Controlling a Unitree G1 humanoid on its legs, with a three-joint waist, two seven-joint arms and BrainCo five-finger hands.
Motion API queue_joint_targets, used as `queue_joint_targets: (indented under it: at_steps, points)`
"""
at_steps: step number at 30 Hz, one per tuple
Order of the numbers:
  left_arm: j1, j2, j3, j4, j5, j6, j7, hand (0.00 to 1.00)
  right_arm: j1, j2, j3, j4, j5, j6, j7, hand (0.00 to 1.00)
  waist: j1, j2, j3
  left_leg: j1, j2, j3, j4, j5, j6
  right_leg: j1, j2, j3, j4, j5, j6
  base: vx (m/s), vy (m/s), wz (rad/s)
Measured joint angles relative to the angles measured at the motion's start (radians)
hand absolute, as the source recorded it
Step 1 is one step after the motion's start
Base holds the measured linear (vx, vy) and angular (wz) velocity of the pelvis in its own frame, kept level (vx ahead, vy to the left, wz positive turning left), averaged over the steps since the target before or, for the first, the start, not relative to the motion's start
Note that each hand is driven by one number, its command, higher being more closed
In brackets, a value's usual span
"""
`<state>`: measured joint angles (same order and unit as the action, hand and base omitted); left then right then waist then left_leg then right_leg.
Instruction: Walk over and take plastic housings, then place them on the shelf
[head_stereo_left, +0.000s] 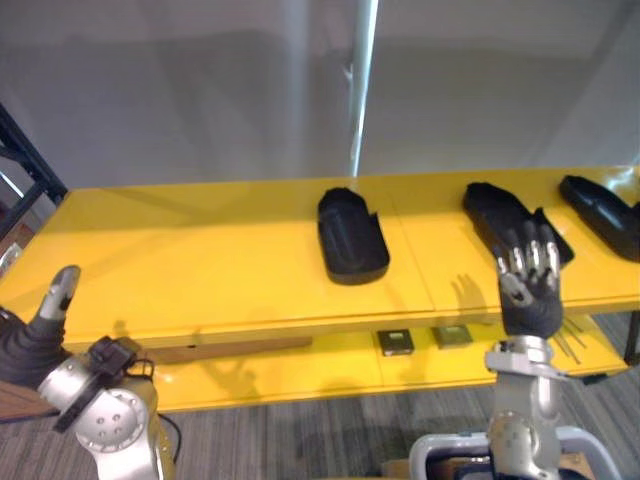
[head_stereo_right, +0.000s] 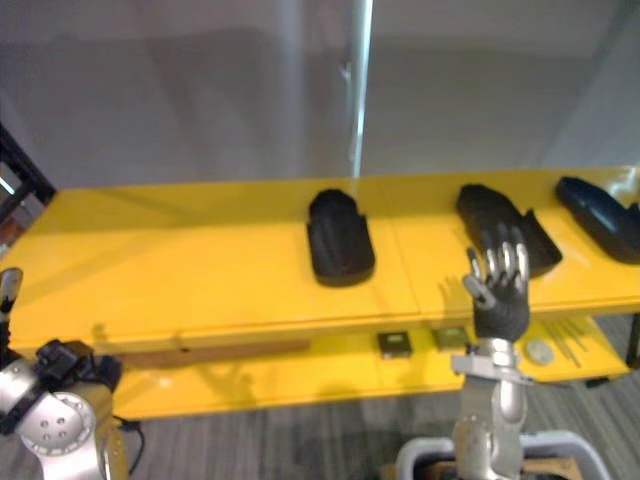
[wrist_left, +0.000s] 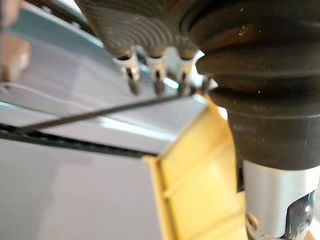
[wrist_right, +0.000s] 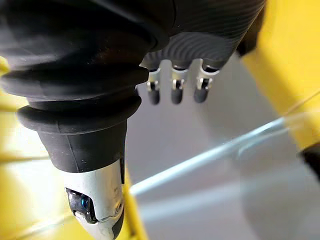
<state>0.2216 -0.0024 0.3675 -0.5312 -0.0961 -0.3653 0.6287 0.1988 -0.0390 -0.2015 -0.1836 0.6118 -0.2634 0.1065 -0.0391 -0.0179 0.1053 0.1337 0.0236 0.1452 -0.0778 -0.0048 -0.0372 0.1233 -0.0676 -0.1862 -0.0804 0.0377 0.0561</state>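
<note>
Three black plastic housings lie on the yellow top shelf (head_stereo_left: 200, 260): one in the middle (head_stereo_left: 352, 237), one to its right (head_stereo_left: 510, 222), and one at the far right edge (head_stereo_left: 605, 212). My right hand (head_stereo_left: 530, 290) is raised in front of the second housing, just short of the shelf's front edge. Its fingers (wrist_right: 175, 87) are straight and hold nothing. My left hand (head_stereo_left: 30, 345) is raised at the shelf's left front corner, its fingers (wrist_left: 157, 75) spread and empty, far from any housing.
A lower yellow shelf (head_stereo_left: 300, 365) carries two small square parts (head_stereo_left: 396, 341), thin metal rods (head_stereo_left: 570, 345) and a round disc (head_stereo_right: 540, 350). A dark rack frame (head_stereo_left: 25, 165) stands at the left. A grey wall rises behind the shelf.
</note>
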Motion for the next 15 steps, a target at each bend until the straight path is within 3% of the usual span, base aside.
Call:
queue_joint_targets:
  at_steps: [7,11,12,15]
  points:
    - [0.014,-0.008,-0.09,0.053,-0.1,0.076,-0.014,0.0,-0.033,-0.007,0.117,0.07,-0.089,-0.006,-0.021,0.0,0.023,-0.006,0.004,-0.009,-0.002,-0.01,0.0,0.0,0.0,-0.003,-0.004,-0.011,0.0,-0.001,0.002,0.0,0.001,0.04]
    - [0.014,-0.008,-0.112,0.087,-0.1,0.089,-0.021,0.0,-0.1,-0.027,0.209,0.097,-0.119,-0.001,0.002,0.0,0.027,-0.007,0.003,-0.01,-0.005,-0.029,0.0,0.001,0.0,0.005,-0.007,-0.034,0.0,-0.004,0.006,-0.01,-0.008,0.15]
    - [0.014,-0.008,-0.112,0.089,-0.099,0.095,-0.021,0.0,-0.123,-0.035,0.23,0.106,-0.14,0.002,0.015,1.0,0.032,-0.008,0.003,-0.011,-0.005,-0.031,0.0,0.001,0.0,0.005,-0.008,-0.037,0.0,-0.004,0.006,-0.01,-0.001,0.04]
    - [0.013,-0.008,-0.116,0.092,-0.099,0.115,-0.025,0.0,-0.156,-0.046,0.26,0.129,-0.196,0.01,0.024,1.0,0.04,-0.008,0.003,-0.011,-0.009,-0.044,0.0,0.002,0.001,0.013,-0.013,-0.054,0.0,-0.006,0.009,-0.01,0.001,0.13]
